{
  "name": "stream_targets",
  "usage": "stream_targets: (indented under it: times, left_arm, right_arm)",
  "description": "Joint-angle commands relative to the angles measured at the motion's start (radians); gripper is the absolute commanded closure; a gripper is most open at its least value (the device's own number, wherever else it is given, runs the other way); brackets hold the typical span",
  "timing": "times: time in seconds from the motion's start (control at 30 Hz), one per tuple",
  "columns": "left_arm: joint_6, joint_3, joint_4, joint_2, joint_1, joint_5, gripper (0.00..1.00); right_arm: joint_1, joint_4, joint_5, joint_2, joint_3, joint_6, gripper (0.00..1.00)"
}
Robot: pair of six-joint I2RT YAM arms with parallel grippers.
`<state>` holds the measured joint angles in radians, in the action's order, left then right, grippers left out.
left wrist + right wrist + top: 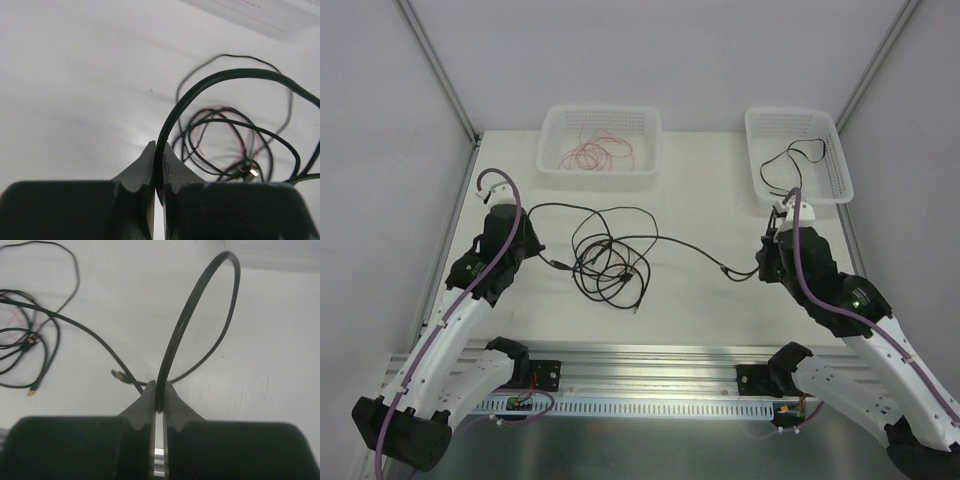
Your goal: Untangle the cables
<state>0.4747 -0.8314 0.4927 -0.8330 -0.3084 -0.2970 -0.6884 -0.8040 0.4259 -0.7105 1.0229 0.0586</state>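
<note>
The cables [610, 262] lie as a loose knot of black loops at the middle of the table [700, 200], well clear of every edge, with bare white surface on all sides of the heap. The left gripper [159, 159] sits just left of the knot with its jaws closed tight on a black strand [225, 74], which rises from between the tips and arcs over toward the pile, where a fine red-pink strand [220, 108] threads through the dark loops. The right gripper [159, 394] is off to the right of the knot, near the front of the right basket [840, 185] – its jaws are likewise pinched together, on a black loop [223, 255] that bows upward from the tips and comes back down beside them. One long lead runs across the open table from the heap to that gripper, and a small plug [116, 374] lies on the surface just in front of it. Along the far edge stand two white baskets: the left basket [552, 172] holds a coil of red-pink wire [595, 155], and the right one holds a thin black cable [798, 152]. Between baskets and knot the table is bare, while the near edge ends at a metal rail [650, 372] between the arm bases.
</note>
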Motion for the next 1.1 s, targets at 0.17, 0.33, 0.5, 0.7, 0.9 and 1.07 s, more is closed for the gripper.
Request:
stream_targets:
  times: [0.17, 0.33, 0.5, 0.7, 0.9, 1.07]
  left_arm:
    - [-0.223, -0.042, 0.090, 0.009, 0.032, -0.421, 1.00]
    - [-0.199, 0.009, 0.087, -0.017, 0.041, -0.389, 1.00]
    - [-0.208, 0.026, 0.034, -0.020, 0.043, -0.158, 1.00]
    - [-0.225, 0.071, -0.080, -0.052, 0.042, 0.327, 0.97]
    - [-0.235, 0.063, -0.092, -0.147, 0.040, 0.571, 0.80]
    - [-0.246, 0.071, -0.091, -0.140, 0.041, 0.529, 0.55]
  right_arm:
    - [0.271, 0.018, -0.125, -0.038, -0.142, 0.067, 0.99]
    - [0.340, 0.037, -0.218, -0.092, -0.175, 0.060, 0.99]
    - [0.339, 0.133, -0.392, -0.145, -0.230, 0.058, 0.98]
    - [0.314, 0.226, -0.489, -0.225, -0.274, 0.067, 0.92]
    - [0.253, 0.249, -0.464, -0.360, -0.285, 0.079, 0.78]
    - [0.185, 0.256, -0.402, -0.452, -0.267, 0.113, 0.55]
